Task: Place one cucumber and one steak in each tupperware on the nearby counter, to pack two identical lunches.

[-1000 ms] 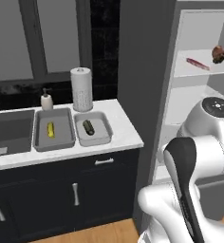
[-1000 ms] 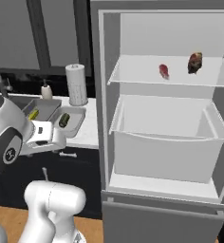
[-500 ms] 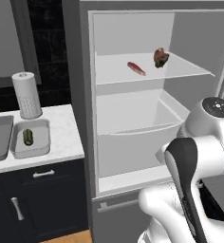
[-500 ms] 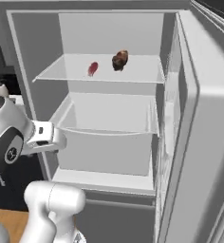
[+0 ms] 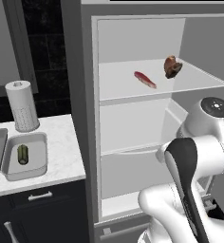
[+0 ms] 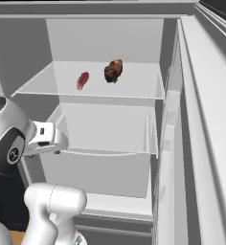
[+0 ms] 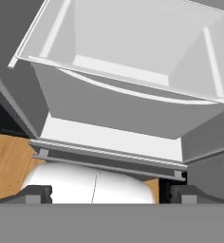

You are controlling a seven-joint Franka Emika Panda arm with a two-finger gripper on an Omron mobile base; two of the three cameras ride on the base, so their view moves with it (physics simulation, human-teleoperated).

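Fetching stage: both steaks, a flat red slab [image 5: 144, 79] and a lumpy brown chunk [image 5: 172, 66], lie on the upper fridge shelf [image 5: 123, 90]; gripper [image 7: 104, 192] spread wide, holding nothing, aimed at the drawer [image 7: 133, 57]; a tupperware [image 5: 24, 159] on the counter [image 5: 61, 156] holds a green cucumber [image 5: 22, 154]; next, raise the hand to a steak.

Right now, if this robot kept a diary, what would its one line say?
pincer: open, empty | steaks: red slab and brown chunk on fridge shelf | green cucumber in tupperware
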